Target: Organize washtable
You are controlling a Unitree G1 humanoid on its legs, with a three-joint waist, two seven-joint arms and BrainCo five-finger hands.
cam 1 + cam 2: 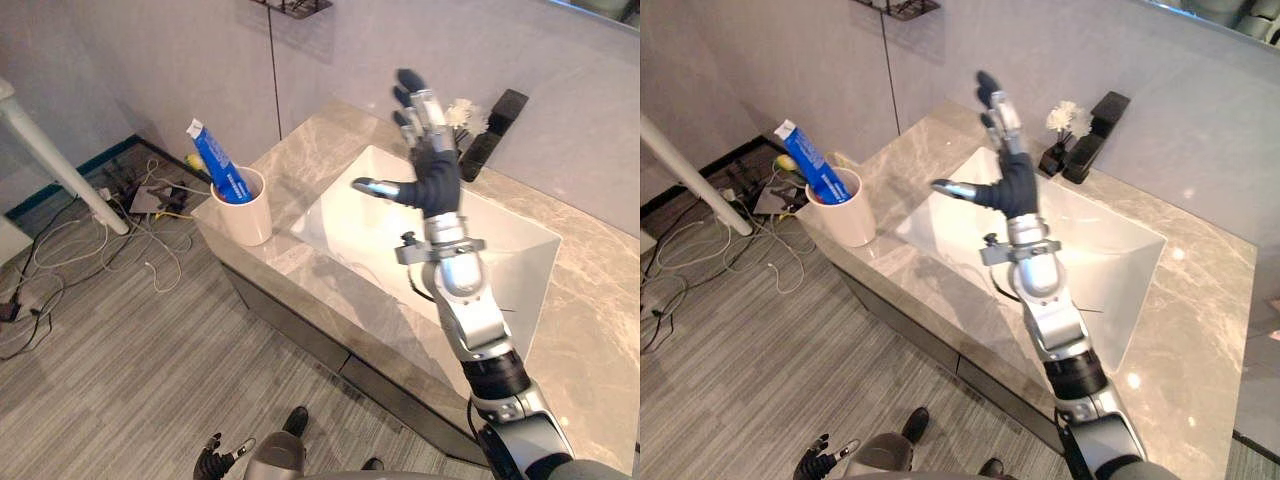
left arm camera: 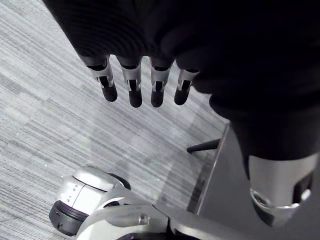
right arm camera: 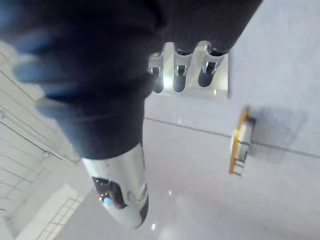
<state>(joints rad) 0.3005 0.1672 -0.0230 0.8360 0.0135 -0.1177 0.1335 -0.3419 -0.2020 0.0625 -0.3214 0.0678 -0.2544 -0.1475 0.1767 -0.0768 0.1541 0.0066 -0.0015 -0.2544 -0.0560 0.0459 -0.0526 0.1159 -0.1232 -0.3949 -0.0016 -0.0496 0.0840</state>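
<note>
Marble counter (image 1: 300, 168) and sink (image 1: 350, 220) fill the right, grey floor (image 1: 110, 370) the left; right hand (image 1: 437, 185) and left hand (image 1: 212, 464) have straight, empty fingers.

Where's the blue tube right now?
In the left eye view, the blue tube stands tilted in the white cup at the counter's left corner. It is left of the sink and apart from the raised right robot hand.

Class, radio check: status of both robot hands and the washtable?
Right robot hand open, empty, raised above white rectangular sink. Left robot hand open, low over grey floor. Blue tube leaning in white round cup, marble counter corner. Nothing blocking.
</note>
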